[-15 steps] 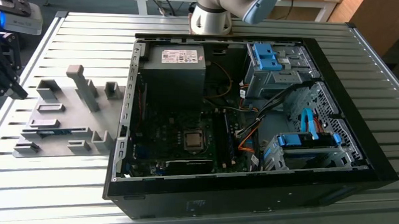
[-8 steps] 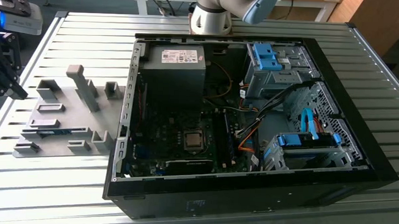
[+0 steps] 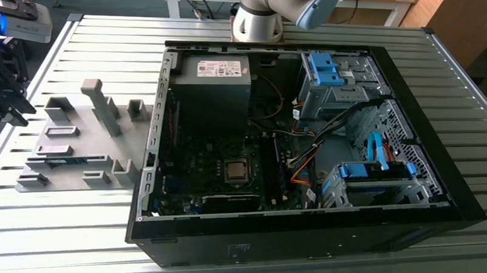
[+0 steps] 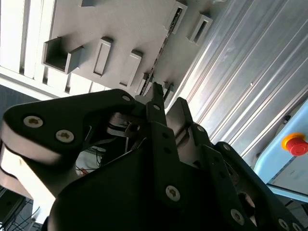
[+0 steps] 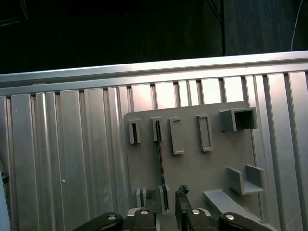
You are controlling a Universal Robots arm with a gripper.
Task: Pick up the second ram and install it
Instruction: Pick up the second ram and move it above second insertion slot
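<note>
Poised over thin blue-green ram stick (image 5: 160, 159) in grey slotted tray (image 5: 202, 168)
On edge, long axis running straight away from jaws, near end in line with gap; jaws slightly parted, gripping nothing

The black claw (image 4: 168, 98) hangs over a grey slotted holder board (image 4: 120, 26) lying on the ribbed metal table (image 4: 240, 72).

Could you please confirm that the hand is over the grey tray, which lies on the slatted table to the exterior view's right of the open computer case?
Not quite. The exterior view shows the grey tray lying to the exterior view's left of the open computer case, not its right. The rest holds: the tray is on the slatted table, and the first wrist view shows the hand over it.
</note>
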